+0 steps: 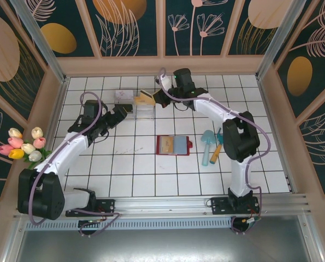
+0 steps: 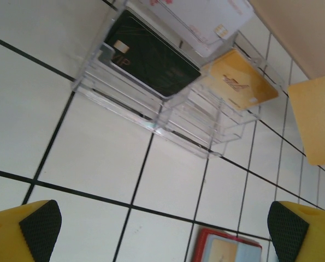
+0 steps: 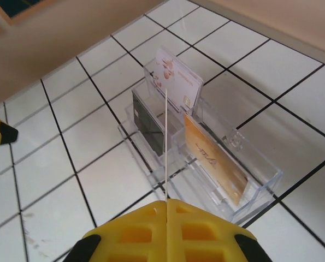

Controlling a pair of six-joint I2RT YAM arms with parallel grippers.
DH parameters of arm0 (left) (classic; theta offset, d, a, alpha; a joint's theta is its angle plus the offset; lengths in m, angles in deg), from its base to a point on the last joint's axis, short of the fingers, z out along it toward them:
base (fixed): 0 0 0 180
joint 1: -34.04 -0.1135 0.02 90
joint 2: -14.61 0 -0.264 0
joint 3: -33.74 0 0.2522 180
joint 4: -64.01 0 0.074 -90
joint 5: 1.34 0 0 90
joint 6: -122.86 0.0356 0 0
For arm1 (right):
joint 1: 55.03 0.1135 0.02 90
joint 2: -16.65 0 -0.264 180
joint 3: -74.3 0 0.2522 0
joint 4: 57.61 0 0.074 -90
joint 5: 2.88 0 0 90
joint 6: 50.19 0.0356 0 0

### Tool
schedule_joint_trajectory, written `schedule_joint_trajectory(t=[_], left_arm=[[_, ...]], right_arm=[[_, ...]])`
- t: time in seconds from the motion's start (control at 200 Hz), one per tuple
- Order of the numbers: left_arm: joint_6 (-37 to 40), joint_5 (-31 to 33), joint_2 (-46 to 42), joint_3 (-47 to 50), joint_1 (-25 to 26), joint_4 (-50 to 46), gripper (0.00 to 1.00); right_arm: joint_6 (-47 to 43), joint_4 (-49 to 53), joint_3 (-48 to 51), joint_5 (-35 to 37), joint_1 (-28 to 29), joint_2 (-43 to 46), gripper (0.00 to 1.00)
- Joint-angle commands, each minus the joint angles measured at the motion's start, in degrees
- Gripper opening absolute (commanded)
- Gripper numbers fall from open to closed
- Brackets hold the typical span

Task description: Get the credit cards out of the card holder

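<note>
Tan card (image 2: 315,120) is clamped in the right gripper (image 3: 166,203), edge-on in the right wrist view, long axis pointing away from the claw and down toward the middle slots of the clear box (image 3: 249,191) directly below. Card holder (image 1: 173,145) lies open and flat at table centre, well apart from both claws, red-edged with tan and light-blue faces inside - probably more cards to pull. Left gripper (image 2: 162,226) is spread wide and empty near the box - roughly as close to the holder as the right.
</note>
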Motion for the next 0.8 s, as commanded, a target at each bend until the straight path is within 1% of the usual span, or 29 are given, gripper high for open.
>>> schedule_joint_trajectory(t=[0.0,0.165,0.395,0.535,0.796], left_arm=[[0.8,1.8,2.0,-1.1,-0.7,-0.3,0.98],[0.7,0.5,5.4,-2.1,-0.9,0.0,0.99],[0.6,-0.1,7.7,-3.8,-1.1,0.0,0.98],[0.0,-2.1,9.3,-4.2,-1.1,0.7,0.98],[-0.2,-4.4,11.8,-4.2,-1.1,1.3,0.98]], right_arm=[[-11.7,5.7,-4.9,-2.6,-0.3,-2.3,0.00],[-19.5,8.6,-10.4,-5.8,-0.4,-5.8,0.00],[-30.3,13.8,-18.7,-4.9,-0.4,-11.7,0.00],[-36.3,17.4,-22.4,-5.8,-0.4,-13.6,0.00],[-41.5,20.0,-25.4,-6.9,-0.7,-16.0,0.00]])
